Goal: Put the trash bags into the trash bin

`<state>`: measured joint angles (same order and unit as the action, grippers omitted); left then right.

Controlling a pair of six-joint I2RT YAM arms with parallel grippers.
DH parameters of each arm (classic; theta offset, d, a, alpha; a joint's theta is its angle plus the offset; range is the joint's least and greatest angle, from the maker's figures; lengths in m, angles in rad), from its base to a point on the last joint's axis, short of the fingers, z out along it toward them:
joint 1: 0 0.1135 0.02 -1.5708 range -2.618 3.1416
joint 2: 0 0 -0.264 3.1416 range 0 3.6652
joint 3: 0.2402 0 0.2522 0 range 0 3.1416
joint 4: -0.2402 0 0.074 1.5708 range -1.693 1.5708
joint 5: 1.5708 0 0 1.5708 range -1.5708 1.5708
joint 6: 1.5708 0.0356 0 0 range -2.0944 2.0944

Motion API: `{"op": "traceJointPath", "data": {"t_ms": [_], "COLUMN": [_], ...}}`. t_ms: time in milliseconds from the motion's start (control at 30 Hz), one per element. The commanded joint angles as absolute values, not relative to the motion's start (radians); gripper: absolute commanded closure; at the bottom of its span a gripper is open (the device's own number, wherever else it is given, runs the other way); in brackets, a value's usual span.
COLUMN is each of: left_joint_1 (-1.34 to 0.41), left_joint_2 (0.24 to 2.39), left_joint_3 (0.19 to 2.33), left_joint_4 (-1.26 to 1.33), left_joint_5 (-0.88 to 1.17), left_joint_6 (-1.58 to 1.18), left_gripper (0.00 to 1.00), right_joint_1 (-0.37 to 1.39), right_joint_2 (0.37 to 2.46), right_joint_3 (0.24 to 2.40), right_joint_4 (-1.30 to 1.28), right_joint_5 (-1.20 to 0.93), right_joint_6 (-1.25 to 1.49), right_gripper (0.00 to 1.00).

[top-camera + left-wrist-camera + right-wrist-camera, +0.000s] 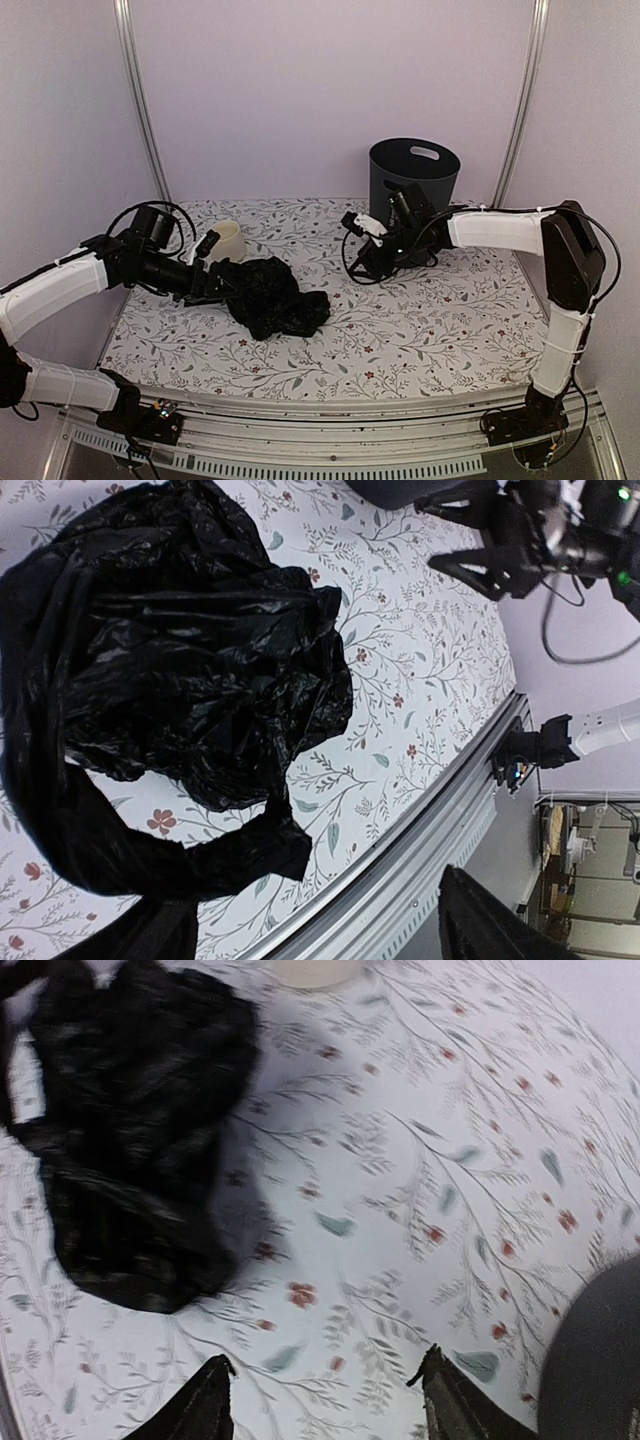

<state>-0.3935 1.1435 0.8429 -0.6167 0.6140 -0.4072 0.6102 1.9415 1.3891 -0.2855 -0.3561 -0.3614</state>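
Note:
The black trash bag (277, 298) lies crumpled on the flowered table, left of centre. It fills the left of the left wrist view (170, 670) and shows blurred in the right wrist view (130, 1130). My left gripper (228, 288) is at the bag's left edge, jaws wide open (315, 935); a strand of the bag lies by one finger (150, 935). The dark grey bin (413, 175) stands upright at the back right, and its edge shows in the right wrist view (600, 1360). My right gripper (351, 248) hovers open and empty (325, 1400) between the bag and the bin.
A small cream cup (226, 241) stands just behind the bag and my left gripper, and shows at the top of the right wrist view (310, 968). The table's metal front rail (420, 840) runs close to the bag. Purple walls enclose the back and sides.

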Motion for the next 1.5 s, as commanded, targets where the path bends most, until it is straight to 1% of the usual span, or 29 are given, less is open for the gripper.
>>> {"op": "traceJointPath", "data": {"t_ms": [0,167,333,367,467,567,600,633,667,700,733,767,900,1000,1167,1200,1267,1333,1367,1467], "left_joint_1": [-0.407,-0.407,-0.407,-0.408,-0.407,-0.407,-0.407,-0.407,-0.407,-0.407,-0.407,-0.407,-0.407,-0.408,-0.407,-0.409,-0.439,-0.505,-0.542,-0.665], "left_joint_2": [1.126,1.111,1.122,1.126,1.129,1.131,1.131,1.132,1.133,1.134,1.134,1.134,1.123,1.103,1.064,1.061,1.054,1.05,1.055,1.094], "left_joint_3": [0.805,0.774,0.761,0.757,0.752,0.751,0.748,0.748,0.746,0.746,0.746,0.747,0.765,0.785,0.821,0.835,0.883,0.974,1.02,1.128], "left_joint_4": [-0.518,-0.472,-0.452,-0.447,-0.442,-0.439,-0.437,-0.436,-0.437,-0.438,-0.442,-0.449,-0.516,-0.595,-0.695,-0.706,-0.717,-0.721,-0.721,-0.718], "left_joint_5": [0.621,0.622,0.632,0.633,0.633,0.63,0.632,0.632,0.632,0.632,0.632,0.631,0.608,0.566,0.503,0.499,0.469,0.401,0.329,0.11], "left_joint_6": [-0.445,-0.471,-0.474,-0.473,-0.472,-0.472,-0.472,-0.471,-0.47,-0.468,-0.466,-0.462,-0.436,-0.409,-0.367,-0.356,-0.318,-0.243,-0.192,-0.039], "left_gripper": [0.17,0.17,0.18,0.18,0.18,0.18,0.18,0.18,0.18,0.18,0.18,0.18,0.17,0.13,0.12,0.13,0.18,0.22,0.24,0.25], "right_joint_1": [0.725,0.735,0.771,0.782,0.79,0.79,0.791,0.789,0.786,0.781,0.774,0.764,0.708,0.671,0.653,0.653,0.652,0.652,0.653,0.652], "right_joint_2": [1.898,2.021,2.122,2.166,2.21,2.231,2.237,2.242,2.246,2.249,2.251,2.25,2.229,2.211,2.197,2.195,2.183,2.161,2.149,2.113], "right_joint_3": [1.396,1.506,1.595,1.634,1.672,1.685,1.69,1.695,1.7,1.705,1.71,1.715,1.727,1.732,1.73,1.73,1.721,1.707,1.698,1.668], "right_joint_4": [-0.327,-0.333,-0.336,-0.337,-0.342,-0.341,-0.341,-0.341,-0.341,-0.341,-0.341,-0.341,-0.342,-0.343,-0.342,-0.342,-0.344,-0.35,-0.351,-0.353], "right_joint_5": [-0.639,-0.65,-0.607,-0.58,-0.516,-0.477,-0.457,-0.439,-0.424,-0.409,-0.395,-0.387,-0.361,-0.35,-0.314,-0.316,-0.34,-0.381,-0.397,-0.438], "right_joint_6": [-0.495,-0.429,-0.454,-0.451,-0.43,-0.426,-0.424,-0.419,-0.418,-0.415,-0.413,-0.409,-0.407,-0.42,-0.464,-0.472,-0.496,-0.526,-0.547,-0.591], "right_gripper": [0.33,0.3,0.29,0.3,0.34,0.46,0.53,0.61,0.71,0.85,0.95,0.97,0.98,0.98,0.98,0.98,0.98,0.98,0.98,0.98]}}
